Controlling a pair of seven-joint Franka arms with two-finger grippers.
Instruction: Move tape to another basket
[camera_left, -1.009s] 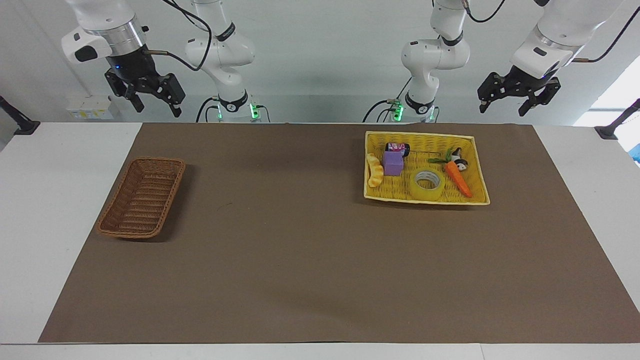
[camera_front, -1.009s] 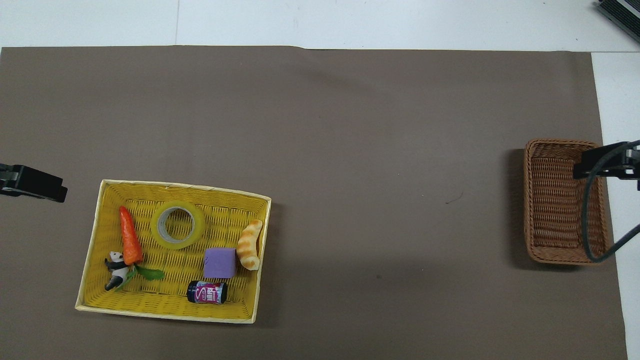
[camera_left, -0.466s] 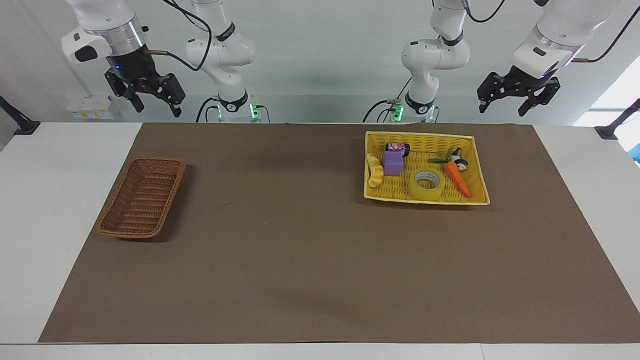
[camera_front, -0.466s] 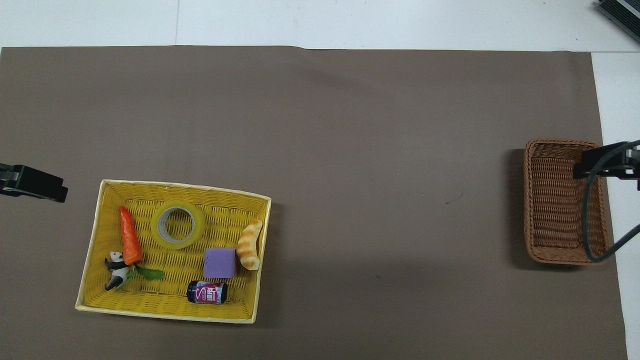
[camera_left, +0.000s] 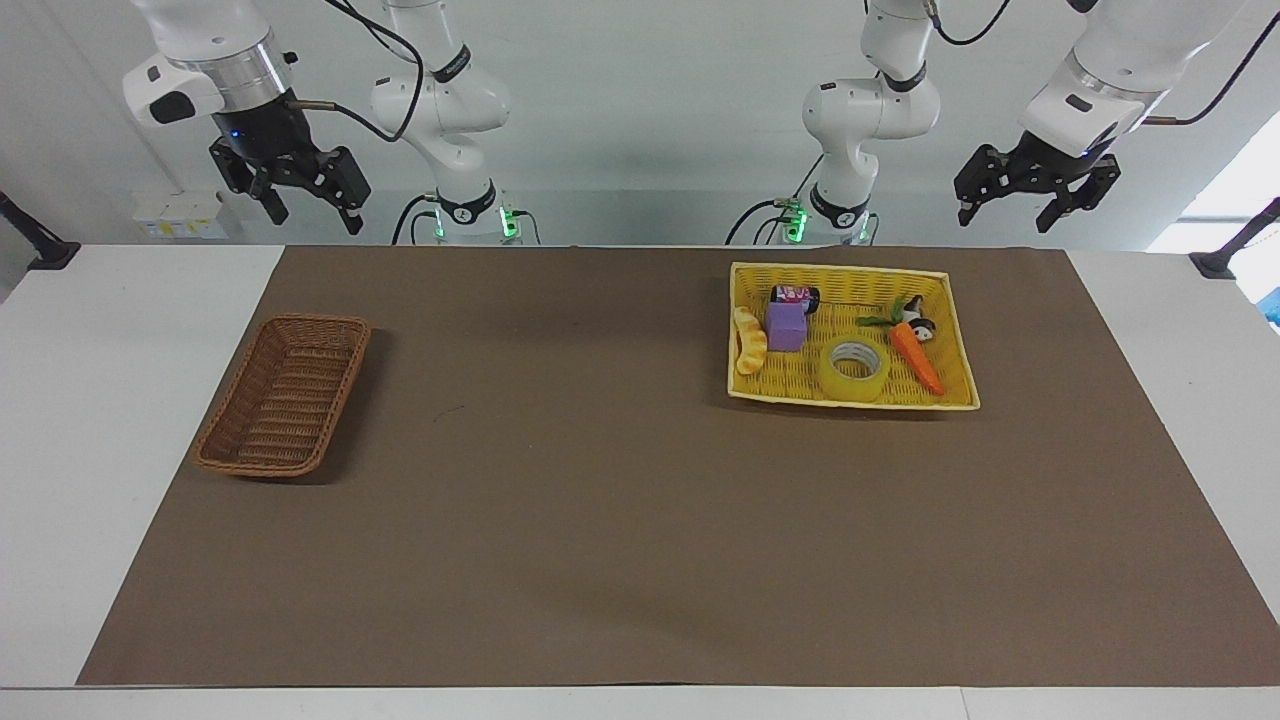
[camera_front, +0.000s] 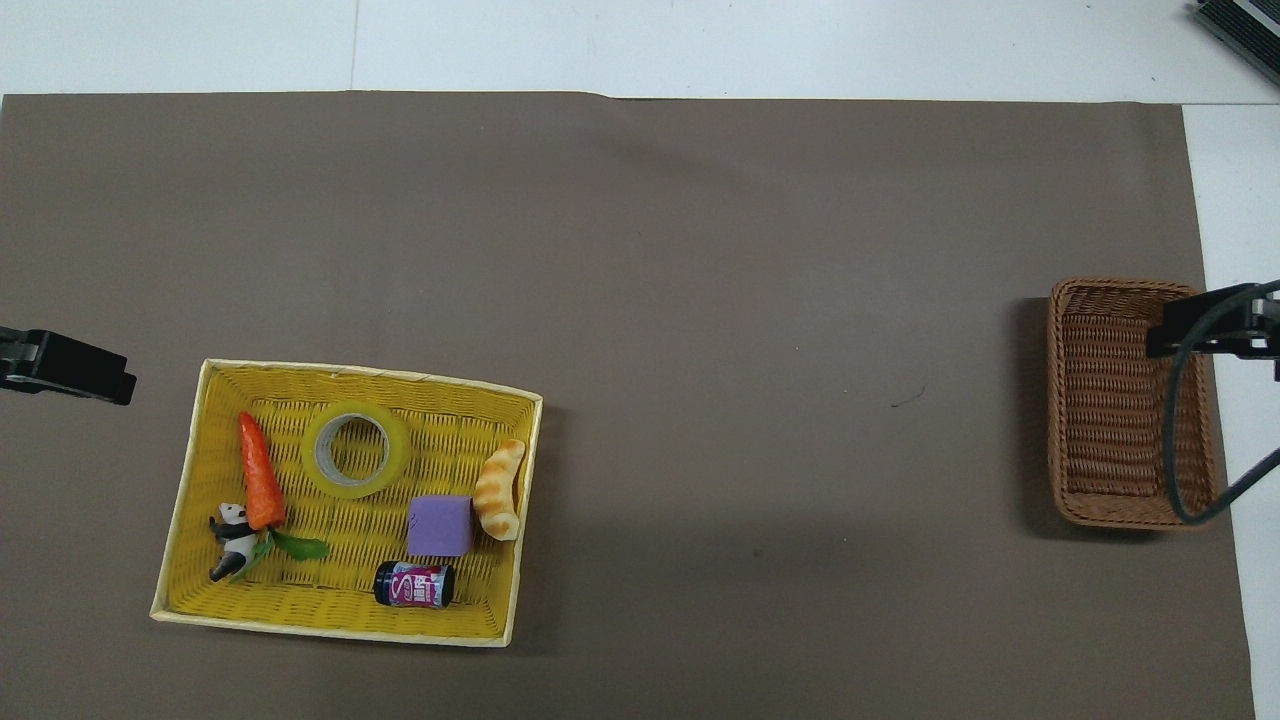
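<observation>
Nothing moved; tape (camera_left: 854, 368) lies in yellow basket (camera_left: 960, 340).

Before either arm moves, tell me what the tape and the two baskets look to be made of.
The tape: glossy translucent yellow plastic film wound on a pale core, likely cardboard; the weave beneath shows only through its open centre. The brown basket: matte woven wicker or rattan, by its ribbed strands, though it could be imitation. The yellow basket: evenly coloured fine weave with a pale rim, probably plastic or dyed fibre.
</observation>
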